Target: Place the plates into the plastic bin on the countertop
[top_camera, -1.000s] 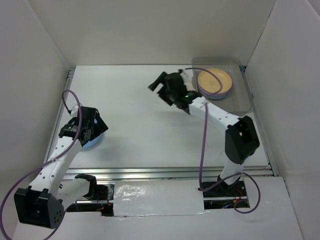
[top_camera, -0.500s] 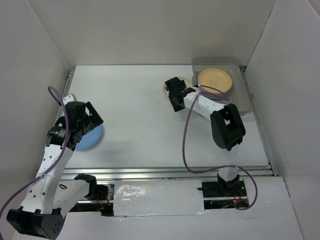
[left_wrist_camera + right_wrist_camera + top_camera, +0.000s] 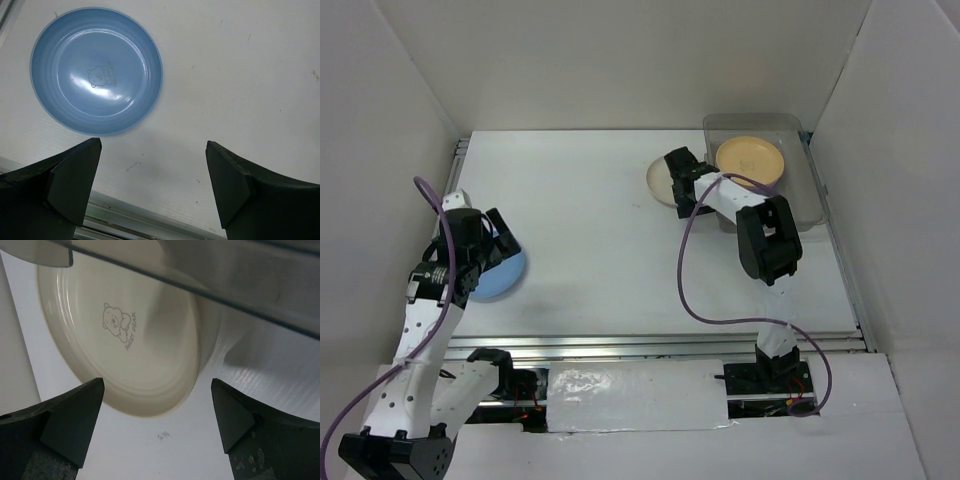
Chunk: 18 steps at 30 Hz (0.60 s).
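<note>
A blue plate (image 3: pixel 506 275) (image 3: pixel 96 70) lies flat at the left of the white countertop (image 3: pixel 590 230). My left gripper (image 3: pixel 496 240) (image 3: pixel 152 167) hovers over its near side, open and holding nothing. A cream plate (image 3: pixel 658 180) (image 3: pixel 125 335) rests on the countertop against the left wall of the translucent plastic bin (image 3: pixel 810 190) (image 3: pixel 260 315). My right gripper (image 3: pixel 680 175) (image 3: pixel 156 405) is low over that plate's edge, open, with the rim between its fingers and no contact showing. A yellow-orange plate (image 3: pixel 750 160) lies in the bin.
White walls close in the left, back and right sides. A metal rail (image 3: pixel 650 345) (image 3: pixel 125 222) runs along the near edge of the countertop. The bin sits in the back right corner.
The right gripper has swung down and right to the cream plate beside the bin. The left arm has risen, uncovering more of the blue plate.
</note>
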{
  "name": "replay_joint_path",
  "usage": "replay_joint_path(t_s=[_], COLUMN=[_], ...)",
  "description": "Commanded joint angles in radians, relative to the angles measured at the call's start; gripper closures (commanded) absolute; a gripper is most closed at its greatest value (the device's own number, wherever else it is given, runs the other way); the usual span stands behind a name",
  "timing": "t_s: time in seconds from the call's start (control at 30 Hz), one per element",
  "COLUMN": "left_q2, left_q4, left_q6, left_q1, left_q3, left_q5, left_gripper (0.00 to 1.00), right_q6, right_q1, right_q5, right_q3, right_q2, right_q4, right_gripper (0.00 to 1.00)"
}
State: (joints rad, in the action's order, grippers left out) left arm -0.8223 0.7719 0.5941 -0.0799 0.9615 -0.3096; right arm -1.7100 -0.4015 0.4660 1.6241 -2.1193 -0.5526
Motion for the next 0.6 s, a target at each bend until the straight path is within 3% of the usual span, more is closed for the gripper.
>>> replay_joint_path(t_s=[0.0, 0.17, 0.27, 0.37, 0.4, 0.57], left_q2=[0.002, 0.026, 0.046, 0.051, 0.051, 0.052], left_q4=[-0.056, -0.057, -0.057, -0.06, -0.059, -0.056], left_q6=[-0.043, -0.043, -0.039, -0.039, -0.039, -0.04], left_q1=[0.029, 0.039, 0.039, 0.037, 0.037, 0.04], left_q3=[-0.006, -0.012, -0.014, -0.014, -0.012, -0.01], left_q5=[0.047, 0.056, 0.047, 0.046, 0.044, 0.041], left_gripper=[0.01, 0.01, 0.01, 0.01, 0.01, 0.01], right_q6=[-0.023, -0.004, 0.019, 0.038, 0.053, 0.104], right_q1=[0.004, 0.035, 0.026, 0.018, 0.01, -0.016], right_q5=[-0.024, -0.102, -0.109, -0.115, -0.116, -0.164], right_q3=[0.051, 0.103, 0.143, 0.113, 0.102, 0.08], right_q2=[-0.045, -0.117, -0.152, -0.143, -0.131, -0.113], right_q4=[-0.055, -0.078, -0.102, -0.069, -0.032, 0.054], right_gripper=[0.05, 0.12, 0.24, 0.44, 0.57, 0.84])
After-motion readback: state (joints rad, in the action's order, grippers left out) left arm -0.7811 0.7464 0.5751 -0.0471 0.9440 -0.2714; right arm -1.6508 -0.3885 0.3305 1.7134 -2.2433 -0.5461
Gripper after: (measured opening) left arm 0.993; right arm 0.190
